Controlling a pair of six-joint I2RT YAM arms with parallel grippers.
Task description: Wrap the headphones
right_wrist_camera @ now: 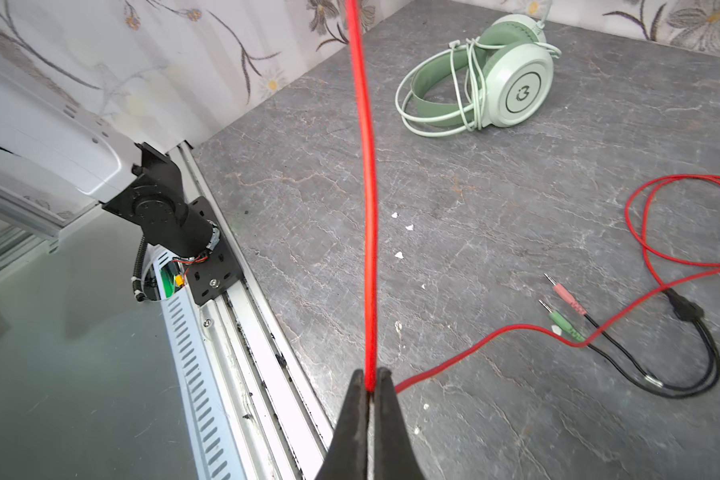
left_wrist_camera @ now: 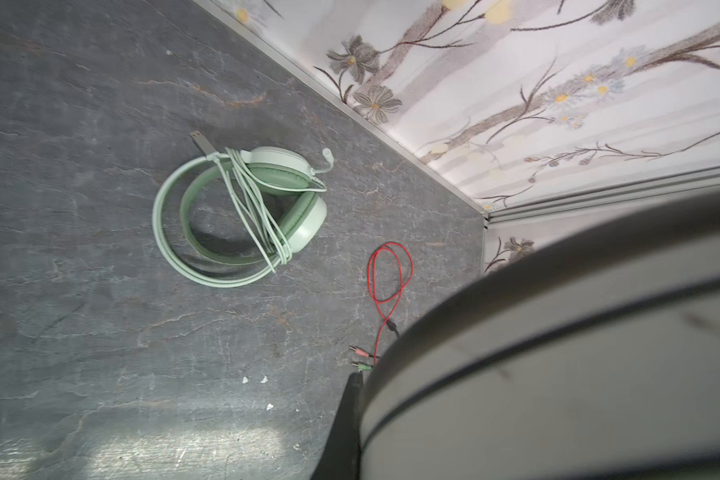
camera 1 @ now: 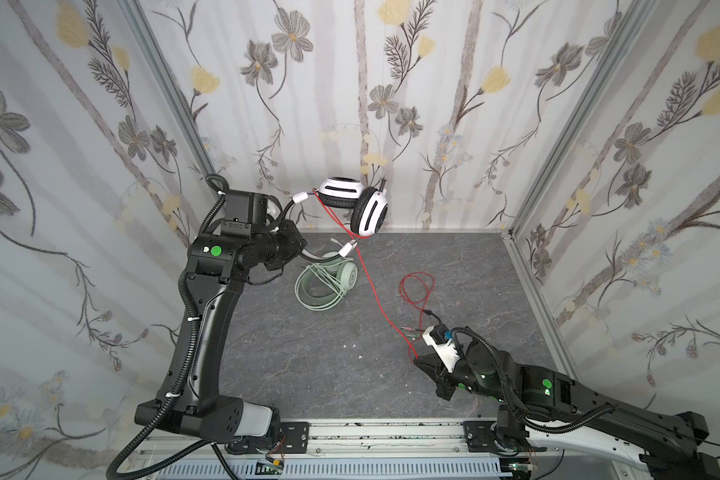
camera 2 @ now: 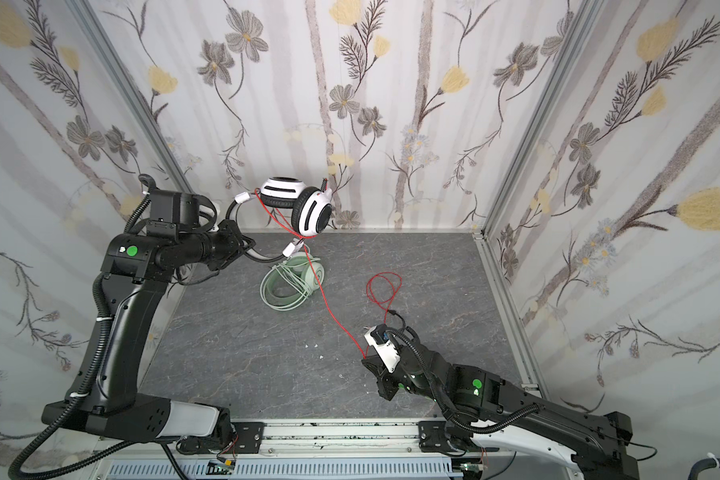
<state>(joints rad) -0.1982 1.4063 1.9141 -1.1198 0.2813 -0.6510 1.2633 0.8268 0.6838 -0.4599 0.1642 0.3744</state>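
1. High near the back-left corner, the left gripper [camera 1: 289,241] is clamped tight on the headband of the white-and-black headset [camera 1: 368,212]. It holds the headset clear of the dark marbled tabletop [camera 1: 308,365], with the earcups hanging in front of the floral back wall [camera 1: 433,104].
2. In the left wrist view the headband fills one corner as a blurred pale curve. One dark fingertip shows beside it there.
3. The red cord [right_wrist_camera: 366,166] runs taut from the lifted headset diagonally down to the right gripper [right_wrist_camera: 371,382]. Its jaws are pinched closed on the cord well above the table, toward the front right.
4. Past that grip the cord lies slack on the tabletop in a loose loop. It ends in a black splitter lead [right_wrist_camera: 699,361] with pink and green jack plugs [right_wrist_camera: 563,308] lying side by side.
5. The mint-green headset [camera 1: 329,280] lies on its side on the tabletop, below the lifted one. Its pale green cord [left_wrist_camera: 258,216] is wound across the band and earcups.
6. A few small white scraps [camera 1: 352,345] dot the table between the arms.
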